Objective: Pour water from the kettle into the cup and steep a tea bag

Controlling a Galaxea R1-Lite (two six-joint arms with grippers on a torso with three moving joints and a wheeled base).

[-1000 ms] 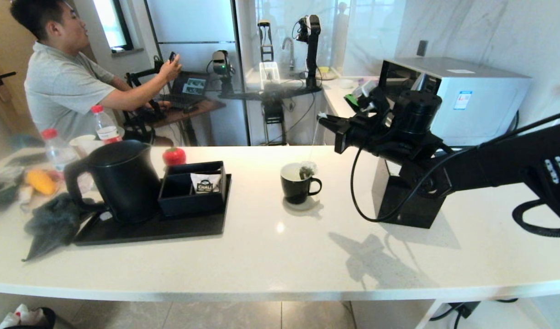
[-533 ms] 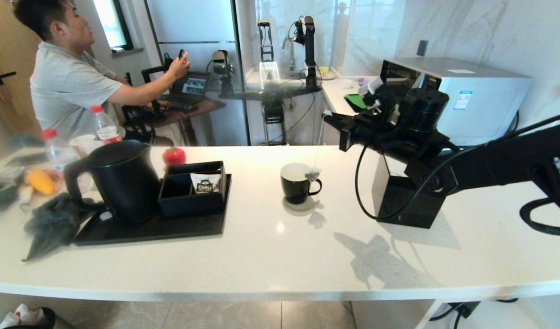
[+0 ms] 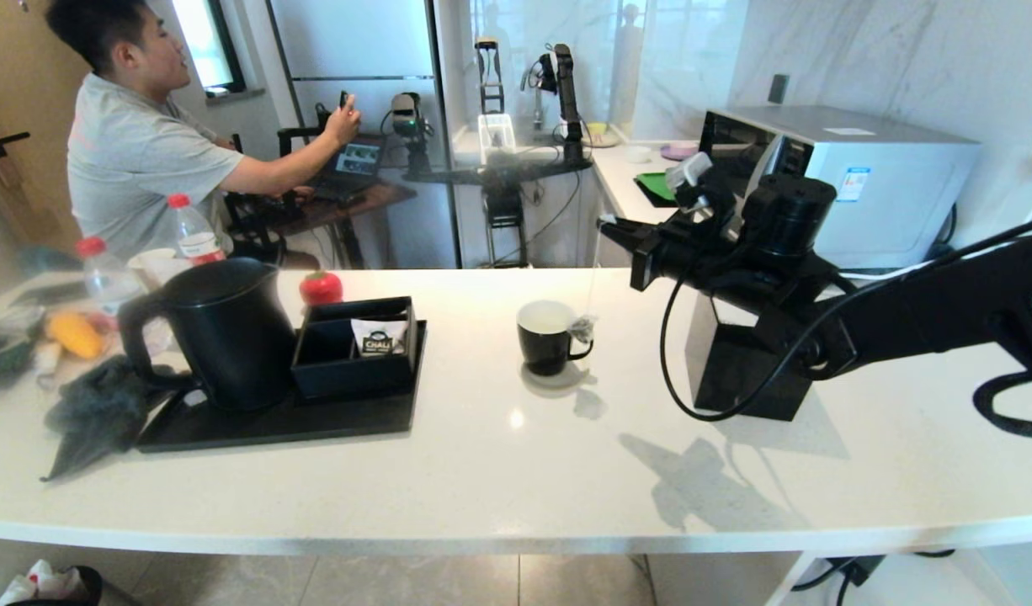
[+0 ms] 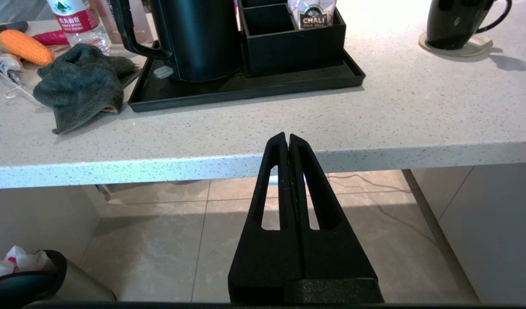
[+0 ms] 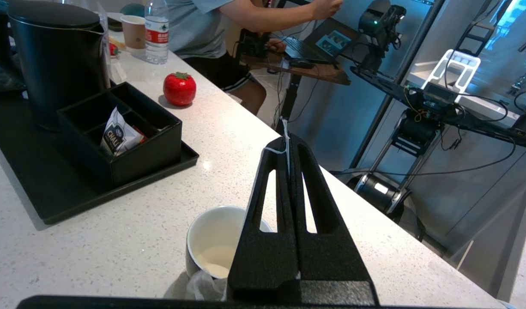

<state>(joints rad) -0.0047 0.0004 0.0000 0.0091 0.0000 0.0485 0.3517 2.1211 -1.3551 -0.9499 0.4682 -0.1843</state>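
My right gripper [image 3: 604,225] hangs high above the counter, just right of the cup [image 3: 545,337], shut on the tea bag's white string [image 5: 286,148]. The tea bag [image 3: 581,326] dangles outside the cup, against its rim near the ear handle. The right wrist view shows pale liquid low in the cup [image 5: 211,240] and the tea bag [image 5: 203,285] beside its outer wall. The kettle [image 3: 221,328] stands upright on the black tray [image 3: 272,429] at the left, lid on. My left gripper [image 4: 288,136] is shut and empty, parked above counter height, out past the counter's front edge.
A black organiser box [image 3: 356,345] holding a CHALI sachet [image 3: 378,337] shares the tray. A red tomato-shaped object [image 3: 321,287], red-capped bottles [image 3: 192,229] and a grey cloth [image 3: 99,408] lie at the left. A black cube box [image 3: 739,370] stands under my right arm. A person sits behind the counter.
My right gripper has moved right and the tea bag has swung with it, from over the cup's mouth to outside the rim by the handle. The left arm is still.
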